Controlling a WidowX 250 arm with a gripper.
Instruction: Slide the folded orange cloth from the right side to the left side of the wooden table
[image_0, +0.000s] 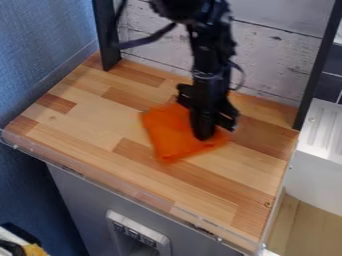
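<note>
One gripper (204, 136), over the counter (87, 115), fingertips at one orange cloth (167, 135). Cloth lies flat, just right of the counter's middle toward the back wall (277, 55). Two black posts (105, 35) flank the wall. Jaw state: cannot tell.

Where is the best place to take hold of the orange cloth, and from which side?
I would pinch the front corner of the orange cloth, coming from above. The cloth lies low and nearly flat on the wooden countertop, so a side approach has little to grasp; that corner sticks out free of the black gripper.
</note>
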